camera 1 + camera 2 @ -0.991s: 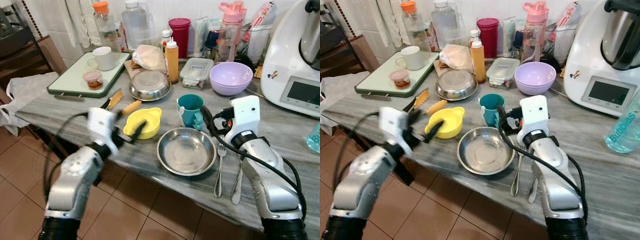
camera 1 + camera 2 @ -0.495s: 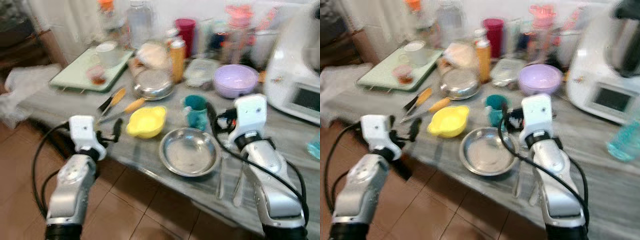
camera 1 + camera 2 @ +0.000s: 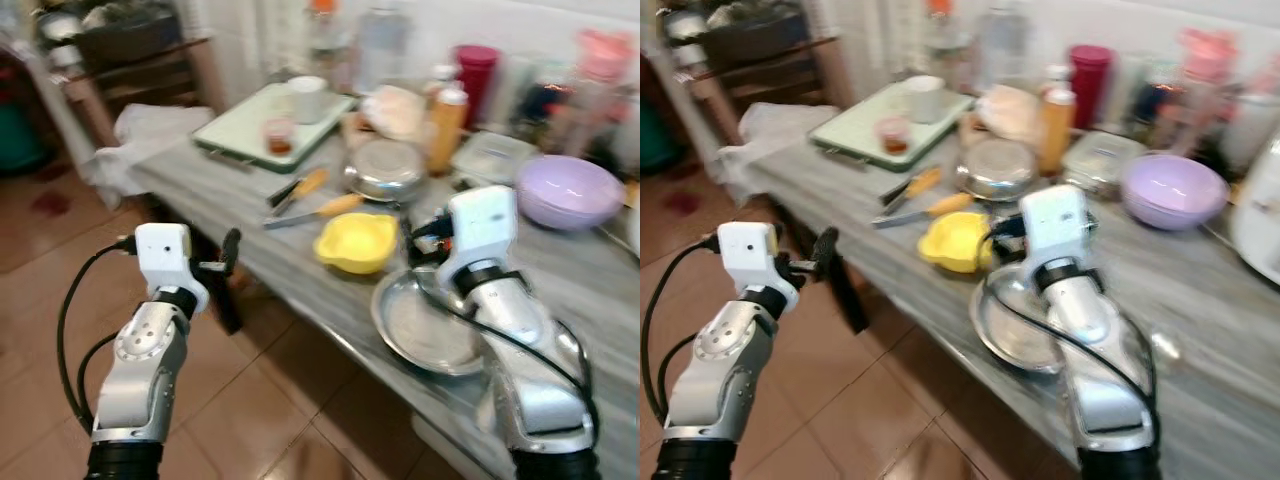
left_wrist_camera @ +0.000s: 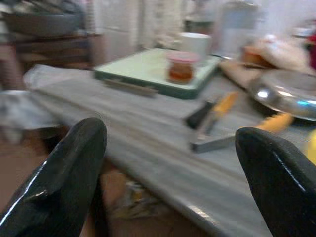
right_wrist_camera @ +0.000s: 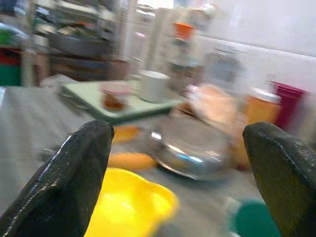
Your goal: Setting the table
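Your left jaws (image 4: pixel 170 163) stand wide apart and hold nothing, hovering off the near edge of the grey surface (image 3: pixel 250 195) above the tiled floor (image 3: pixel 250 400), facing the two yellow-handled knives (image 4: pixel 217 111) and the green tray (image 4: pixel 148 71) with its white mug (image 4: pixel 197 44). Your right jaws (image 5: pixel 180 163) are likewise spread and empty, poised over the surface just above the steel plate (image 3: pixel 425 330), with the yellow bowl (image 5: pixel 131 207) and the inverted steel bowl (image 5: pixel 190 148) ahead of them. The views are blurred.

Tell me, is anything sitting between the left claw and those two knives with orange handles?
Nothing visible does. The left gripper, fingers open, hangs off the table edge, and bare grey tabletop runs from there to the knives. The tray lies farther back.
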Robot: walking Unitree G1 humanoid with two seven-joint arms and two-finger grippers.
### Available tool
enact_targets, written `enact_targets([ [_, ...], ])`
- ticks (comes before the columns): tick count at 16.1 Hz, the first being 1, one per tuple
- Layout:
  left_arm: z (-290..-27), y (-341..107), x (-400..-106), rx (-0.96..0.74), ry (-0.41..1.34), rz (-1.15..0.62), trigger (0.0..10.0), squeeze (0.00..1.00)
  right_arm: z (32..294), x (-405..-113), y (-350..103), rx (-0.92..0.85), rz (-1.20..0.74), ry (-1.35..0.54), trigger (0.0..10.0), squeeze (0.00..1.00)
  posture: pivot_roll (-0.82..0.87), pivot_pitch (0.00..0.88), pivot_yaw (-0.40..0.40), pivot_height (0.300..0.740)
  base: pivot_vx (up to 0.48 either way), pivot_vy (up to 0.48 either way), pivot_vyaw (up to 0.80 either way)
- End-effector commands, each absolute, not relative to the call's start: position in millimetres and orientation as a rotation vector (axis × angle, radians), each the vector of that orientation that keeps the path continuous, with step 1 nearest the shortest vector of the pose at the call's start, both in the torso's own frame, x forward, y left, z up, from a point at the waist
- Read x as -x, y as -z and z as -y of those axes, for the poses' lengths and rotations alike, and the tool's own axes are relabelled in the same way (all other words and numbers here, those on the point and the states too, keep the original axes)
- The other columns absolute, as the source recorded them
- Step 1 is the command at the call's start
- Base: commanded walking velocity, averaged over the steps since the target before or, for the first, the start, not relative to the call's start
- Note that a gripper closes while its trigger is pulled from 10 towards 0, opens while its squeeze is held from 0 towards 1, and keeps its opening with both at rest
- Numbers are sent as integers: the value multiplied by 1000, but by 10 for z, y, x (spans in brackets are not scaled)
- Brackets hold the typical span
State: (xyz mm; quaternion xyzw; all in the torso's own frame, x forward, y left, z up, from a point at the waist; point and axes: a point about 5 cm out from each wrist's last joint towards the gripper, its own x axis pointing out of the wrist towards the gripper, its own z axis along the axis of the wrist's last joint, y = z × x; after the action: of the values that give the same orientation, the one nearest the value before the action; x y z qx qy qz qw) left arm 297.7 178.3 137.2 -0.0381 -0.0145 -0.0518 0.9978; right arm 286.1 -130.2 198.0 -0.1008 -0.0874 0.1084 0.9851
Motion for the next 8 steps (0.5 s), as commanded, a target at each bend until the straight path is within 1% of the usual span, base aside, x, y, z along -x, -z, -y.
enact_targets([
  [1, -1779, -1380, -2990, 66, 99, 31, 10000, 0, 1325, -2870, -1990, 209, 178, -217, 10000, 0, -63, 0, 50, 740, 0, 0, 800],
  [6, -1772, -1381, -2986, 63, 102, 31, 10000, 0, 1340, -2876, -1989, 212, 177, -215, 10000, 0, -64, 0, 49, 740, 0, 0, 800],
  [8, -1772, -1380, -2994, 59, 102, 30, 10000, 0, 1342, -2883, -1985, 213, 177, -218, 10000, 0, -62, 0, 47, 740, 0, 264, 800],
])
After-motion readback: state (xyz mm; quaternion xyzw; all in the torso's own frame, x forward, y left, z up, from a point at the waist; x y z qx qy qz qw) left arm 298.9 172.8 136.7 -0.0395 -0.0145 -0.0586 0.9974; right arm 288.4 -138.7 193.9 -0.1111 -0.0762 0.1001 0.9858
